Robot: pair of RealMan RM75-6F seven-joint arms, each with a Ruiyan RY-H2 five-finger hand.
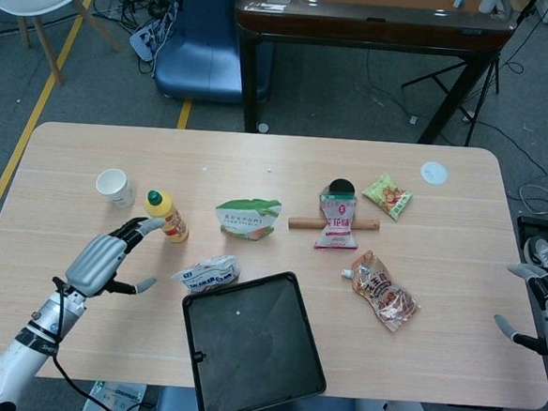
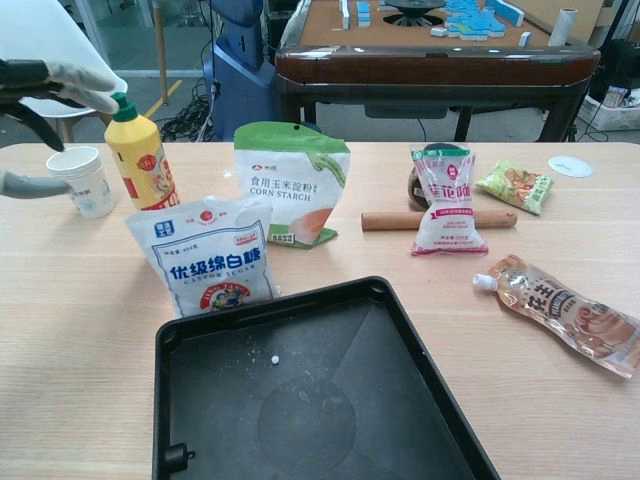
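Observation:
My left hand hovers open over the table's front left, fingers spread and holding nothing. In the chest view this left hand shows only partly at the top left edge, above a paper cup. A white sugar bag lies free to its right, against the black tray's corner. A yellow squeeze bottle stands just beyond the fingertips. My right hand shows at the far right edge beside the table, fingers apart and empty.
Behind the black tray stand a corn starch pouch, a pink bag leaning on a rolling pin, a green snack pack and an orange sauce pouch. A white lid lies far right.

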